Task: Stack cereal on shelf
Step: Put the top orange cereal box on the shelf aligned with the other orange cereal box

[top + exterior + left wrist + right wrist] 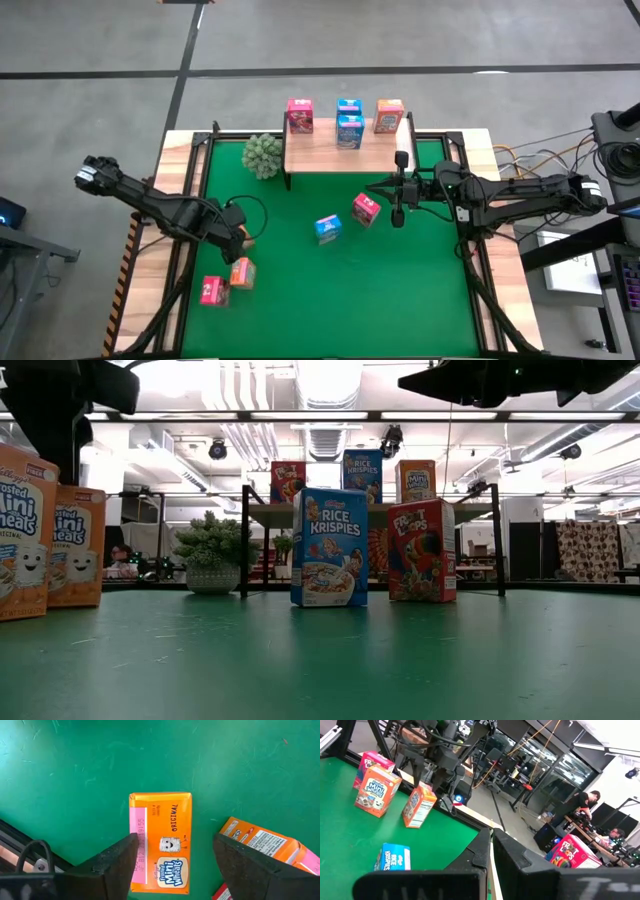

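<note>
My left gripper (238,240) (175,840) is open and points down over an upright orange cereal box (161,845) at the mat's left. Its fingers stand on either side of the box's top. A second orange box (241,272) (260,842) and a pink-red box (213,290) stand close by. A blue box (327,228) (329,547) and a pink-red box (365,209) (421,550) stand mid-mat. My right gripper (398,212) (490,832) is shut and hovers beside that pink-red box. The wooden shelf (330,157) carries one pink-red (299,115), two blue (349,120) and one orange box (389,115).
A green spiky plant ball (262,155) sits on the mat at the shelf's left end. A black frame (190,230) borders the green mat (380,290), whose near right part is bare. People (582,802) are in the room beyond the table.
</note>
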### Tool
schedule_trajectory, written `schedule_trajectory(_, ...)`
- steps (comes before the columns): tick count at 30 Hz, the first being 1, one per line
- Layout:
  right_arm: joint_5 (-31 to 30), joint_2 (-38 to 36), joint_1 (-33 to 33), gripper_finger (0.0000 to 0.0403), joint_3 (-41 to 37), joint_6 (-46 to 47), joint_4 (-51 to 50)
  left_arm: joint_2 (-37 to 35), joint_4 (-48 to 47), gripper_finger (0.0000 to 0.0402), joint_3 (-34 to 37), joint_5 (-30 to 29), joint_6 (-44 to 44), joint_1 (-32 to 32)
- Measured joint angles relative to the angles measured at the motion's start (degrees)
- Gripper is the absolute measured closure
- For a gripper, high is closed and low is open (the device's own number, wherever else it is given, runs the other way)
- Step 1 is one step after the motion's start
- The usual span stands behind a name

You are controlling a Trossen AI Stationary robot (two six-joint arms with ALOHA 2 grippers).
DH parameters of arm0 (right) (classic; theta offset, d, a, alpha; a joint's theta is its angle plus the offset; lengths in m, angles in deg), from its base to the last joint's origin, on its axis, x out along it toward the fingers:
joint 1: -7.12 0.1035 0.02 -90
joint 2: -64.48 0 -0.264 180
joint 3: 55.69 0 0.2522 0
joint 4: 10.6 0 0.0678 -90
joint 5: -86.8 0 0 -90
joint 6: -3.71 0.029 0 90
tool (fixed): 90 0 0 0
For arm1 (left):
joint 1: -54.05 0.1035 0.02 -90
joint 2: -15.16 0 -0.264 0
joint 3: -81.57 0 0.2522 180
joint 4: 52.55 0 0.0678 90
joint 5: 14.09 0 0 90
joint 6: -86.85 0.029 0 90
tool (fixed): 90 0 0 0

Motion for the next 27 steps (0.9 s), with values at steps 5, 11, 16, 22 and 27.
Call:
schedule_trajectory(5,0.0,0.0,0.02,0.039,0.0,0.0,-0.08,0.13,-0.71,0.0119,0.59,-1.01,0.94,0.0)
schedule_trajectory(11,0.0,0.0,0.01,0.039,0.0,0.35,-0.09,0.01,-0.42,0.0096,-1.68,0.0,3.17,-0.09)
schedule_trajectory(16,0.0,0.0,0.0,0.039,0.0,0.35,-0.09,-0.08,-2.42,0.0096,-3.85,-0.31,4.45,-0.09)
schedule_trajectory(22,0.0,0.0,0.0,0.039,0.0,0.37,-0.36,0.05,-2.6,0.0096,-2.27,-0.71,4.87,-0.09)
schedule_trajectory(27,0.0,0.0,0.0,0.039,0.0,0.31,-0.81,0.07,-2.19,0.0096,-2.03,-2.14,5.27,-0.07)
